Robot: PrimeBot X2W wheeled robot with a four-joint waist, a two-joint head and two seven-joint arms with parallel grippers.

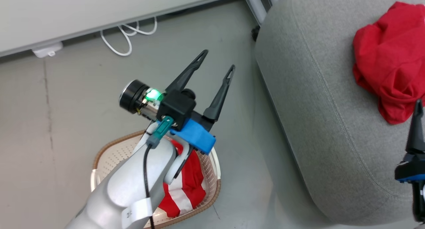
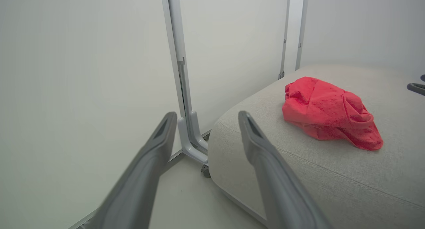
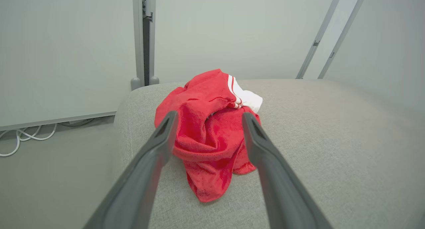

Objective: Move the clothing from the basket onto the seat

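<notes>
A red garment (image 1: 388,59) lies crumpled on the grey seat (image 1: 315,106), toward its far right. The same red garment (image 3: 206,136) shows a bit of white trim in the right wrist view. It lies loose on the seat (image 3: 332,139) just beyond my right gripper (image 3: 209,115), which is open and holds nothing. One of that gripper's fingers (image 1: 416,122) shows at the head view's right edge. A red and white striped garment (image 1: 186,189) lies in the cream basket (image 1: 109,146) on the floor, partly hidden by my left forearm. My left gripper (image 1: 219,59) is open and empty above the floor, between basket and seat.
White cables (image 1: 126,39) and a white plug block (image 1: 46,51) lie on the floor by the pale wall panel. A metal frame leg with a caster (image 1: 259,19) stands at the seat's far corner. Grey floor runs between the basket and the seat.
</notes>
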